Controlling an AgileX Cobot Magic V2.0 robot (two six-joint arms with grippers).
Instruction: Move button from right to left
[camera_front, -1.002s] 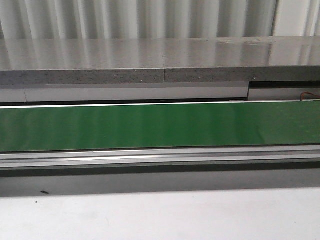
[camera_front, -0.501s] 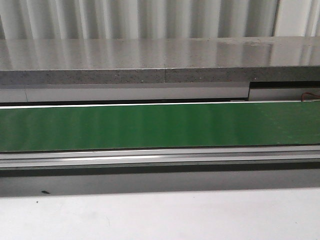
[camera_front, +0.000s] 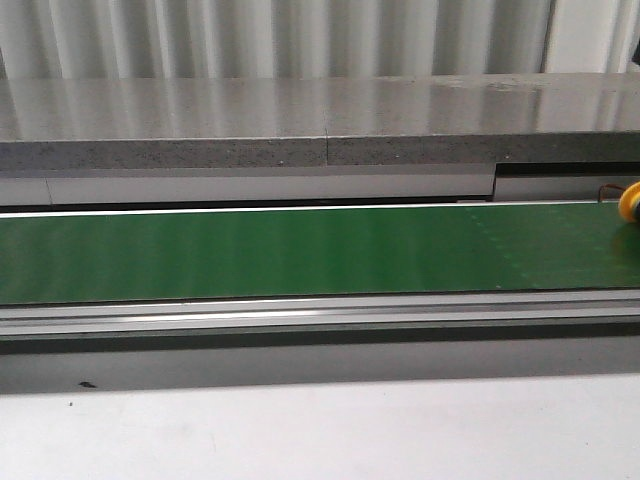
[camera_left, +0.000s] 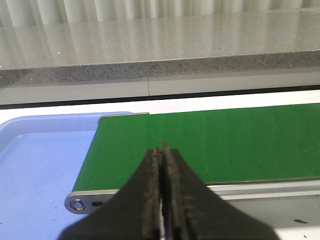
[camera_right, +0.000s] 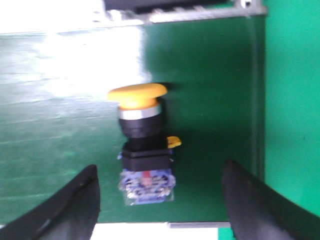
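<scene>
At frame edge — button half cut off.

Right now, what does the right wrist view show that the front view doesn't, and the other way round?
Only the right wrist view shows the whole button, lying on its side between the open right hand's fingers. Only the front view shows the long run of the green belt and the grey stone ledge behind it. Both show the button's yellow cap; in the front view it peeks in at the right edge.
</scene>
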